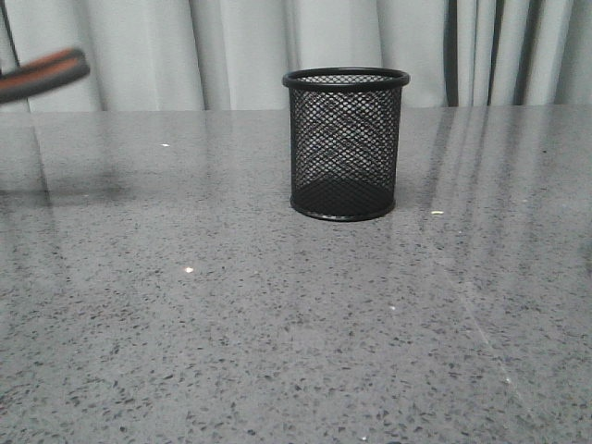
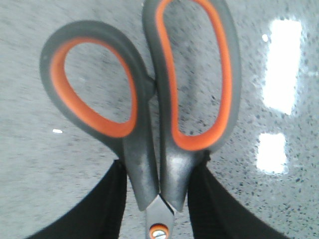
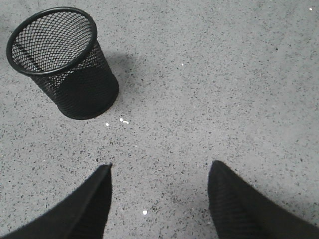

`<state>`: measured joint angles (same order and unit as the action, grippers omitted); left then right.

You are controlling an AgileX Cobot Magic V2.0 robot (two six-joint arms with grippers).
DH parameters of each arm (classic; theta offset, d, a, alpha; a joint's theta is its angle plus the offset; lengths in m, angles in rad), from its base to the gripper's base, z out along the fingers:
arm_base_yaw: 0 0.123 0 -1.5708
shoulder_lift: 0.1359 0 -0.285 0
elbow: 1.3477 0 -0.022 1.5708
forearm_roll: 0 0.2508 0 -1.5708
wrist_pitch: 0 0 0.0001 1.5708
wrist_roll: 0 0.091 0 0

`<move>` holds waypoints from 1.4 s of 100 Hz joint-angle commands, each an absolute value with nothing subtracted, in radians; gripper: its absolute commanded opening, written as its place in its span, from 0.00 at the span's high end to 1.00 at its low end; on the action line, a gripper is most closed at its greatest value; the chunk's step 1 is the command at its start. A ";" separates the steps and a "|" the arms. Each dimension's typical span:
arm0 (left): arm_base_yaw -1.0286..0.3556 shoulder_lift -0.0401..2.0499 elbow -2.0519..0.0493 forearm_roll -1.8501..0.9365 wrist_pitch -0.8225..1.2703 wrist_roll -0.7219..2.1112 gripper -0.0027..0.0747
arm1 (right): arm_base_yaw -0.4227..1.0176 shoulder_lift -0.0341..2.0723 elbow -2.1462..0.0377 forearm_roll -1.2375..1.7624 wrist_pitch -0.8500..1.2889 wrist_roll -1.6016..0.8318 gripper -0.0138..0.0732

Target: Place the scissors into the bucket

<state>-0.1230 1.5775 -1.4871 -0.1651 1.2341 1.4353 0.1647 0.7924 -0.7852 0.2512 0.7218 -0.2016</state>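
Note:
The scissors (image 2: 149, 134) fill the left wrist view, their grey handle loops lined in orange and the orange pivot dot low between the fingers. My left gripper (image 2: 159, 169) is shut on them just above the pivot, lifted off the table. In the front view only a handle loop of the scissors (image 1: 42, 74) shows, at the far left edge in the air. The bucket (image 1: 345, 143), a black wire-mesh cup, stands upright and empty at the table's middle. It shows as the bucket (image 3: 62, 62) from the right wrist camera. My right gripper (image 3: 159, 169) is open over bare table, apart from it.
The grey speckled table (image 1: 277, 324) runs across the front view, with pale curtains (image 1: 185, 46) behind its far edge. A few small white specks (image 3: 123, 120) lie on the surface near the cup's base.

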 commanded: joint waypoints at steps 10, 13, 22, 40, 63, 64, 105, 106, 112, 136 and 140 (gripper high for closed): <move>-0.129 1.482 -1.587 -0.249 1.276 1.425 0.81 | 0.166 0.791 -0.822 0.278 0.631 -0.216 0.40; -0.129 1.476 -1.599 -0.258 1.276 1.425 0.81 | 0.166 0.791 -0.822 0.285 0.626 -0.216 0.40; -0.133 1.448 -1.632 -0.277 1.276 1.425 0.81 | 0.166 0.791 -0.824 0.318 0.613 -0.218 0.40; -0.192 1.400 -1.671 -0.277 1.276 1.425 0.80 | 0.166 0.791 -0.836 0.499 0.590 -0.327 0.40; -0.328 1.387 -1.725 -0.277 1.268 1.365 0.80 | 0.166 0.791 -0.880 0.836 0.583 -0.523 0.40; -0.332 1.387 -1.725 -0.277 1.268 1.365 0.80 | 0.166 0.791 -0.881 0.845 0.583 -0.534 0.40; -0.621 1.391 -1.763 -0.275 1.125 1.292 0.80 | 0.166 0.791 -0.891 1.171 0.642 -0.683 0.40; -0.624 1.391 -1.763 -0.275 1.123 1.292 0.80 | 0.166 0.791 -0.891 1.174 0.643 -0.683 0.40; -0.657 1.391 -1.766 -0.275 1.103 1.292 0.80 | 0.166 0.791 -0.891 1.189 0.656 -0.685 0.40; -0.754 1.394 -1.765 -0.256 1.055 1.266 0.80 | 0.166 0.791 -0.891 1.279 0.678 -0.706 0.40; -0.767 1.396 -1.765 -0.248 1.054 1.263 0.80 | 0.166 0.791 -0.891 1.293 0.686 -0.710 0.40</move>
